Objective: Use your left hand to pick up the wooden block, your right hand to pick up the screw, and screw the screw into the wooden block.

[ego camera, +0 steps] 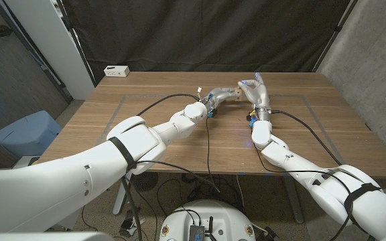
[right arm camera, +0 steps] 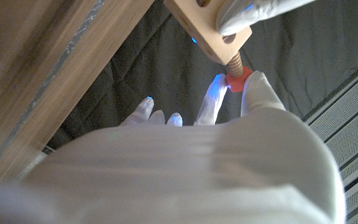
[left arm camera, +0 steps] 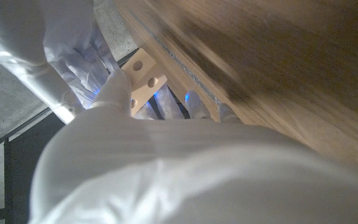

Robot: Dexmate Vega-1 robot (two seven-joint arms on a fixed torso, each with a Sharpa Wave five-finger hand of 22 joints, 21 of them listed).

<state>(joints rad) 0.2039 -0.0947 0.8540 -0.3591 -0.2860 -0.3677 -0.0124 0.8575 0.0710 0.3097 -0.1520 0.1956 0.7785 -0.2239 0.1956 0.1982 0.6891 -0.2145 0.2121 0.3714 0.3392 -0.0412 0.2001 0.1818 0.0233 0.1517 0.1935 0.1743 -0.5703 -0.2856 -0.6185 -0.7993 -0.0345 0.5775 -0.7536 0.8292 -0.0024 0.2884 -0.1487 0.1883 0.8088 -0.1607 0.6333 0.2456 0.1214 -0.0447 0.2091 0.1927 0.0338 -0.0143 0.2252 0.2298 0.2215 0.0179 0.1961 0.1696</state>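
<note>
We find both pickups done & the screwing step underway. Left hand [ego camera: 217,96] grips the wooden block [ego camera: 234,92], held up off the table [ego camera: 146,134] near its far middle; in the left wrist view the block [left arm camera: 143,76] shows pale w/ round holes, fingers [left arm camera: 118,87] wrapped on its near end. Right hand [ego camera: 255,91] stands just beside the block's free end, pinching the screw [right arm camera: 234,73]: right wrist view shows the red head between fingertips [right arm camera: 211,99] and the wooden thread already entering a hole in the block [right arm camera: 209,30]. We judge the thread only partly in, since several turns are still exposed betw. head & block face, so more turning is left; depth inside the hole can't be told. Head view is too small to show the screw itself. Surroundings: a white box [ego camera: 116,70] sits at the table's far left corner, well apart from the work; black curtain [ego camera: 200,33] behind. Cables run along both forearms across the tabletop; nothing stands betw. the hands. Likely risk, in our judgement: cross-threading or the pinch slipping off the small head during re-grips.
</note>
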